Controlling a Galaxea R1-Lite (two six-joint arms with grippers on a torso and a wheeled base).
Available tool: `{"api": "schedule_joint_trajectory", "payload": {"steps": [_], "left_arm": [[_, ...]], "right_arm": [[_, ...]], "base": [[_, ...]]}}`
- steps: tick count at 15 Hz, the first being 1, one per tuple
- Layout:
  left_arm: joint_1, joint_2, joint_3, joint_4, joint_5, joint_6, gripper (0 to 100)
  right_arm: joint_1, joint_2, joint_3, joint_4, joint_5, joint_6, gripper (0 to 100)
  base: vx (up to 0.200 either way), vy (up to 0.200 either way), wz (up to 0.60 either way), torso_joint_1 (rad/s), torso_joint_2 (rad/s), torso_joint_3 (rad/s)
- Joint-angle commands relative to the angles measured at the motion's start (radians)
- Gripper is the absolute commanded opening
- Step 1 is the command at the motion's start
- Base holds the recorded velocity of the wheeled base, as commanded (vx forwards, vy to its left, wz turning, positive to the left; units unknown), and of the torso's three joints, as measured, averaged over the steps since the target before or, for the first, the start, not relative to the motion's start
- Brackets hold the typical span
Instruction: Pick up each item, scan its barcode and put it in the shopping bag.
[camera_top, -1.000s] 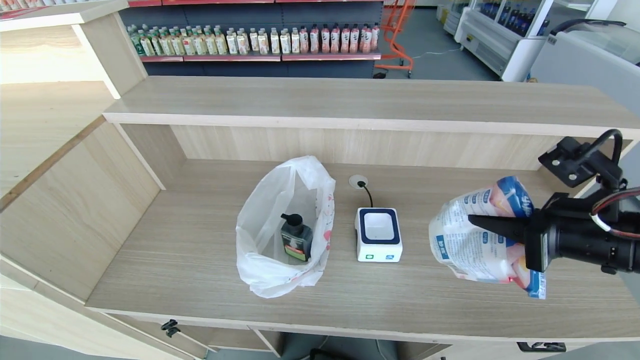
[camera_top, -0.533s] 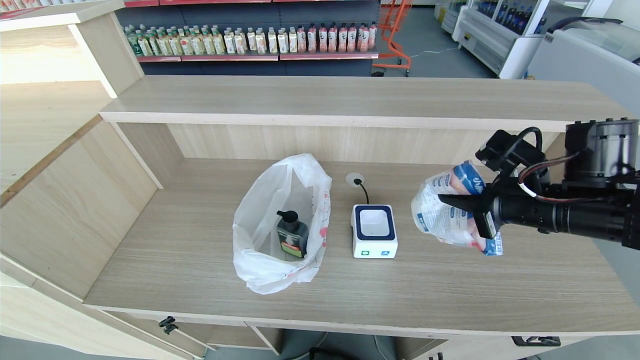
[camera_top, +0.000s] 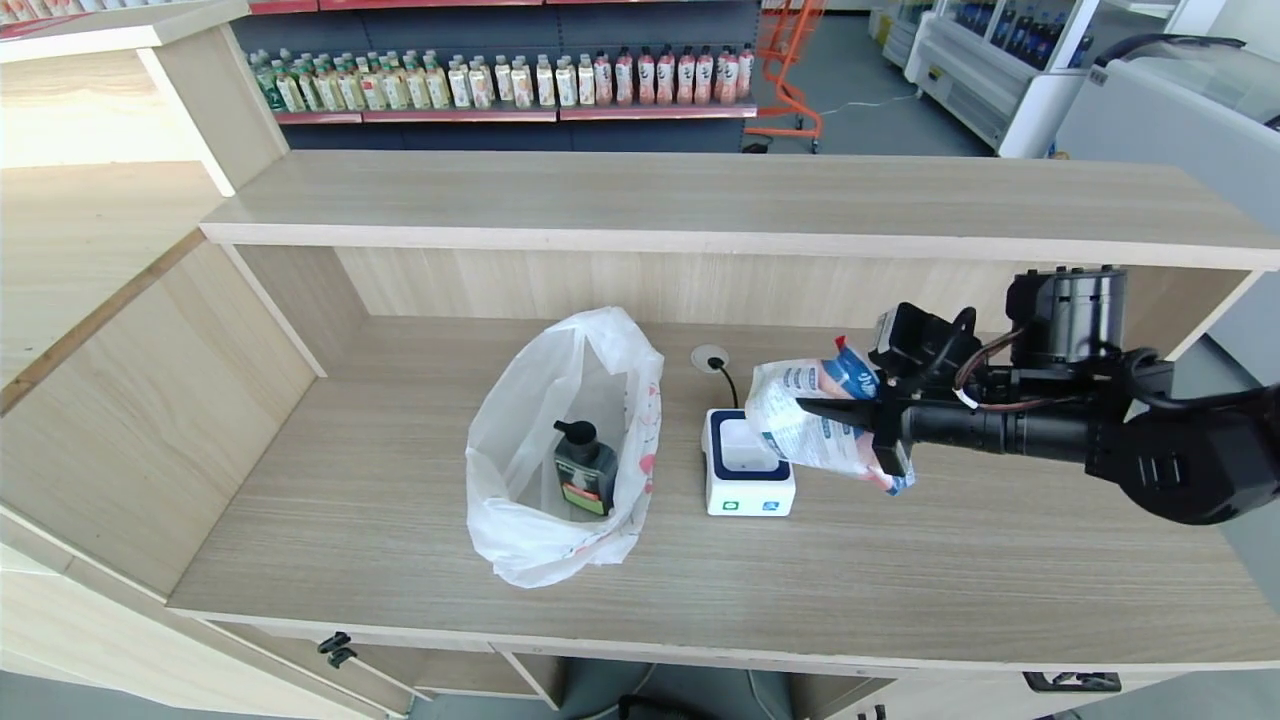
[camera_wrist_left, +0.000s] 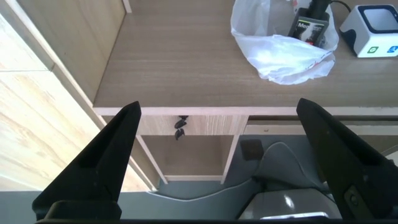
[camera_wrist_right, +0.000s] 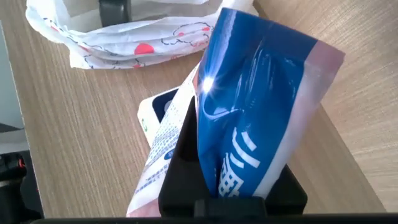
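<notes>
My right tool (camera_top: 822, 418) grips a blue-and-white soft plastic pouch (camera_top: 790, 432) just above the small white box scanner (camera_top: 745, 495); I judge this the scanning step, and next its barcode must face downward.

We see a pale wooden desk (camera_top: 400, 520) with a raised ledge (camera_top: 700, 200) behind it; beyond, a shelf (camera_top: 450, 116) of bottles (camera_top: 520, 85), an orange rack (camera_top: 795, 80), white freezers (camera_top: 1000, 90) and grey floor (camera_top: 870, 95).

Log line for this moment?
right gripper: shut on blue-and-white plastic pouch, over white barcode scanner | left gripper: open | white plastic shopping bag: dark pump bottle inside
</notes>
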Motion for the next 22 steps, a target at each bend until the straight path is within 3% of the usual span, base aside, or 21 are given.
{"api": "schedule_joint_trajectory", "payload": {"steps": [1, 7, 17, 22], "left_arm": [[0.0, 0.002, 0.0, 0.0, 0.0, 0.0, 100], [0.0, 0.002, 0.0, 0.0, 0.0, 0.0, 100], [0.0, 0.002, 0.0, 0.0, 0.0, 0.0, 100], [0.0, 0.002, 0.0, 0.0, 0.0, 0.0, 100]], "right_arm": [[-0.029, 0.072, -0.01, -0.019, 0.081, -0.039, 0], [-0.071, 0.211, -0.095, -0.051, 0.259, -0.218, 0], [-0.066, 0.349, -0.257, -0.066, 0.34, -0.228, 0], [-0.068, 0.36, -0.26, -0.066, 0.337, -0.228, 0]], "base": [[0.0, 0.0, 0.0, 0.0, 0.0, 0.0], [0.0, 0.0, 0.0, 0.0, 0.0, 0.0], [0.0, 0.0, 0.0, 0.0, 0.0, 0.0], [0.0, 0.0, 0.0, 0.0, 0.0, 0.0]]}}
